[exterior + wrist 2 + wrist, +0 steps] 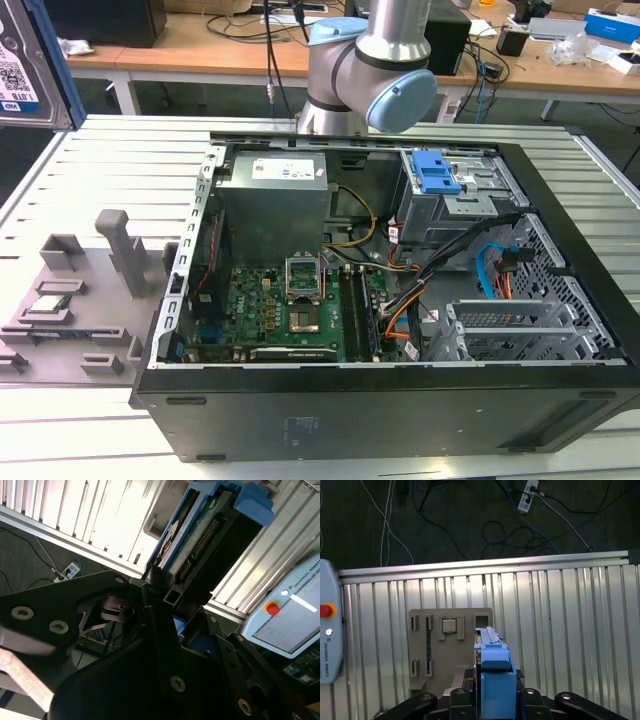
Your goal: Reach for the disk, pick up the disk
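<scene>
**Disk in the claw, above the ribbed surface**

Claw [159, 592]: black linkage fingers [75, 605] closed on the disk [200, 535], a rectangular silver metal hard drive with a blue plastic side bracket. In the second wrist view the grip is at one end of the drive. Its connector edge and the blue bracket run away from the fingers.

First wrist view: the disk [493, 680] is seen end-on, blue bracket toward the camera, black claw links on either side of it. Below it lies the ribbed silver aluminium surface [560, 630], not touching the drive. A flat grey fixture plate [452, 655] lies on the surface with a square silver processor chip [449, 625] seated in it. A grey teach pendant with a red button [329, 645] lies at the surface's edge.

Exterior view: the disk [25, 70] shows at the upper left edge, label side toward the camera and cut by the frame, well apart from the open black computer case [380, 410]. The silver-and-blue robot arm [370, 60] stands behind the case. Inside the case, a boxy grey power supply [275, 190] and a blue plastic latch [435, 172] on the grey drive cage.
</scene>
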Available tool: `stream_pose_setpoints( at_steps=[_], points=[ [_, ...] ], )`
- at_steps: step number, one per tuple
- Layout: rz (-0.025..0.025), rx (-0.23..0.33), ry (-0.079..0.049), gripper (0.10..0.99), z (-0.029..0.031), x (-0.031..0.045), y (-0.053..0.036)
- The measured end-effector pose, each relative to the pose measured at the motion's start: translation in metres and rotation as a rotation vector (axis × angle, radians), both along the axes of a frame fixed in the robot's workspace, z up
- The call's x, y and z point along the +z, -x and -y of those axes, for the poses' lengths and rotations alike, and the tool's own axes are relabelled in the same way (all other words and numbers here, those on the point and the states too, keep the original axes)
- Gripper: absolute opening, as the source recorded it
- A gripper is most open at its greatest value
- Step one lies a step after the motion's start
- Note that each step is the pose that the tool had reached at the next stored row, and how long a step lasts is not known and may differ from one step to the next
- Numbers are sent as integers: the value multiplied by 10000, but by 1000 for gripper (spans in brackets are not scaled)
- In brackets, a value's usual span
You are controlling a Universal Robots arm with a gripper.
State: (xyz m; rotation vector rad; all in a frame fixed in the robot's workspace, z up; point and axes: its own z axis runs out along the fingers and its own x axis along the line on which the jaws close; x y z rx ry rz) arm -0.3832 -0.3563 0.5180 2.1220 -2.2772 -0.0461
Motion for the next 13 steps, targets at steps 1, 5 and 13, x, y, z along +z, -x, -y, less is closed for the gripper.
stream_pose_setpoints(
  at_steps=[1,5,13],
  points=[
    [0,1,0,369,0,0,-1],
    [0,-1,0,369,0,0,-126],
    [1,1,0,369,0,0,-549]
  ],
)
